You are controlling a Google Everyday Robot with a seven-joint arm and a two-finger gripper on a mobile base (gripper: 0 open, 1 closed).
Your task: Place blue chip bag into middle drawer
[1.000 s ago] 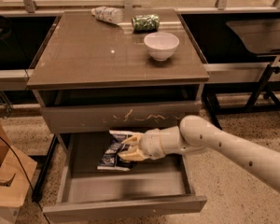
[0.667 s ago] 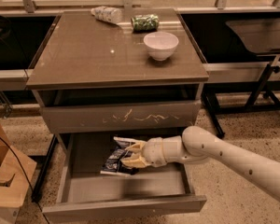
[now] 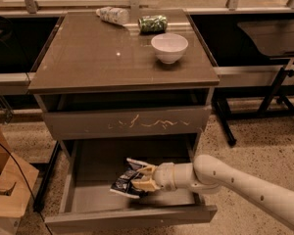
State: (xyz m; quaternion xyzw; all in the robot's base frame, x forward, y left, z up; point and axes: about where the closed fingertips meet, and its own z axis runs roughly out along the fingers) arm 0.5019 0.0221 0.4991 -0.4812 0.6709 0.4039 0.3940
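The middle drawer [image 3: 83, 199] is pulled out below the cabinet top, with a smooth grey floor and a plain front panel. My gripper [image 3: 142, 178] reaches in from the right, over the drawer's floor, and is opening at the blue chip bag [image 3: 126, 184]. The bag is dark blue with white panels, crumpled, and is to the left of the fingers, low over the drawer floor near its middle. I cannot tell if the bag touches the floor.
Above the open drawer is a shut drawer front with pale scratch marks [image 3: 137, 124]. On the cabinet top stand a white bowl [image 3: 169, 47], a green patterned packet [image 3: 152, 23] and a pale bottle-shaped pack [image 3: 113, 15]. A cardboard box [image 3: 10, 190] sits at the left.
My gripper with the chip bag has moved down and slightly forward, lower into the drawer. Nothing else has moved.
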